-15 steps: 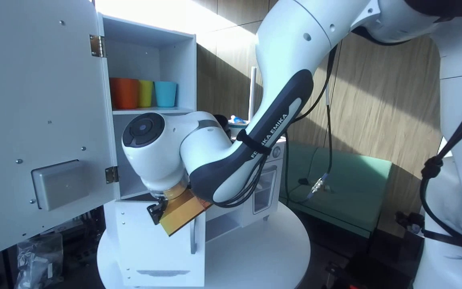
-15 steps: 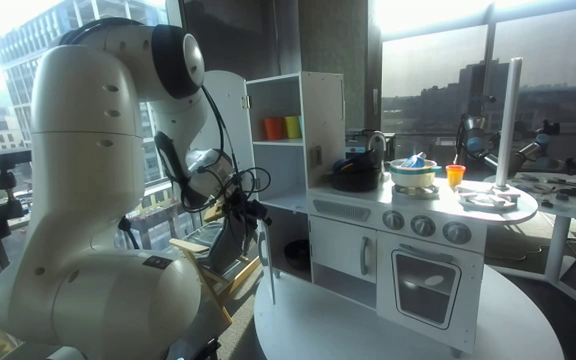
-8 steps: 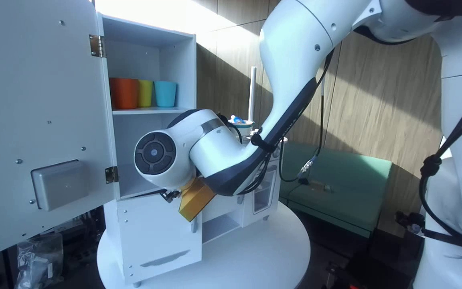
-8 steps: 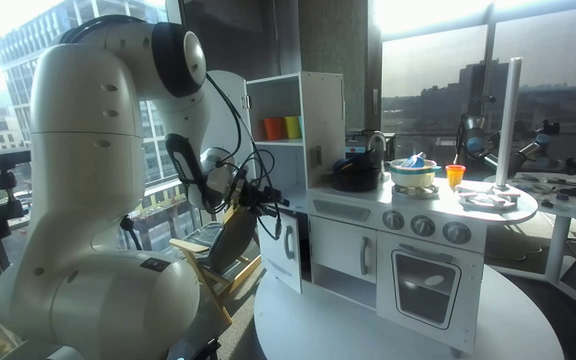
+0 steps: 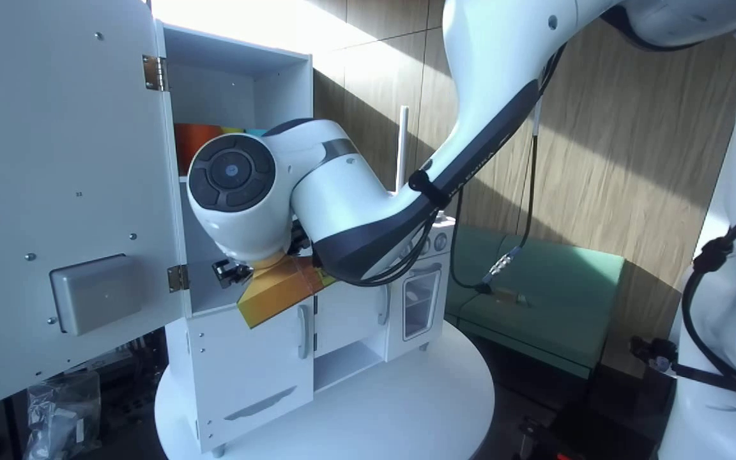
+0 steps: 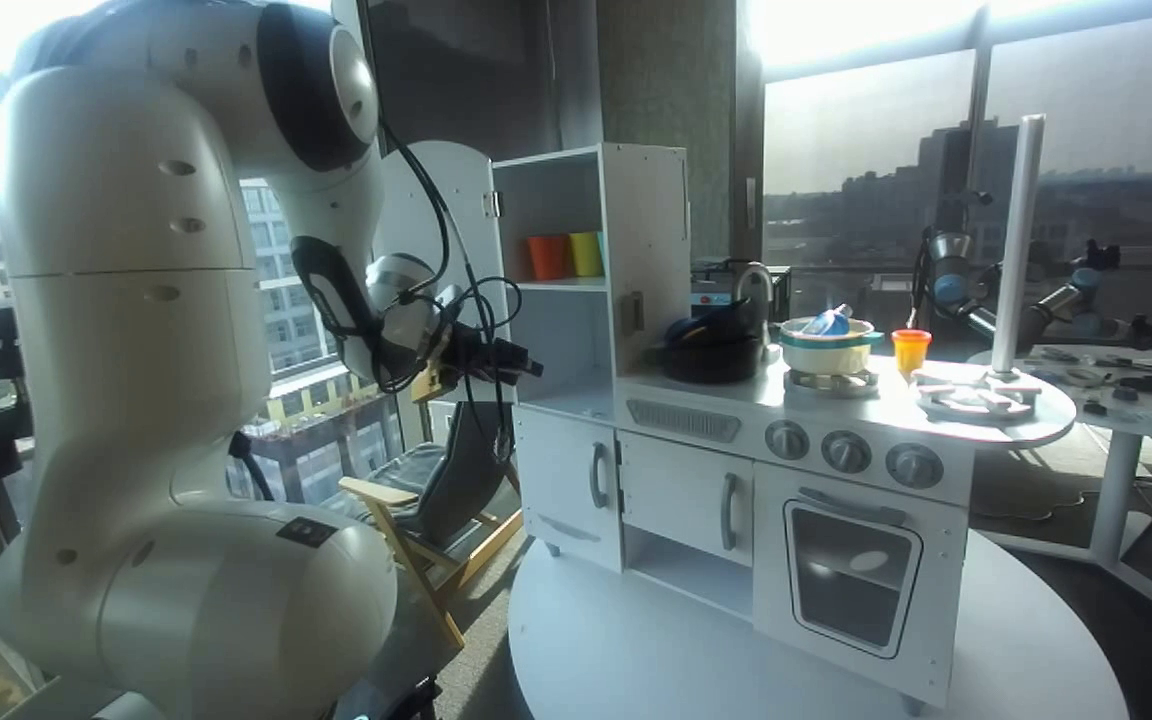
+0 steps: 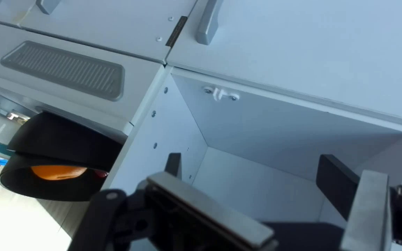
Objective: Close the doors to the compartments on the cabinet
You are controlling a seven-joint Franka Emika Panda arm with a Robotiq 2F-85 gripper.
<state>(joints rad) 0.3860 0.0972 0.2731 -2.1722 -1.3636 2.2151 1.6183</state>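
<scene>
The white cabinet [image 6: 646, 250] stands on a round white table. Its tall door [image 5: 68, 191] with a grey insert [image 5: 96, 295] hangs wide open; it also shows in an exterior view [image 6: 441, 220]. The lower left door [image 6: 561, 490] sits flush in its frame, and its handle side meets the neighbouring panel in the wrist view [image 7: 291, 42]. The small door beside it [image 6: 681, 485] and the oven door [image 6: 856, 570] are closed. My gripper [image 7: 253, 167] is open and empty, in front of the open middle compartment [image 7: 257, 181], above the lower door; it also shows in an exterior view [image 6: 526, 368].
Orange [image 6: 548, 257] and yellow [image 6: 586, 254] cups stand in the upper compartment. Black pans [image 6: 716, 345], a pot [image 6: 826, 345] and an orange cup [image 6: 911, 350] are on the counter. A wooden-armed chair [image 6: 446, 500] stands beside the round table [image 6: 636, 650].
The lower left door has swung from standing open to flush with the cabinet. My gripper has risen and drawn back from it. The tall door has not moved.
</scene>
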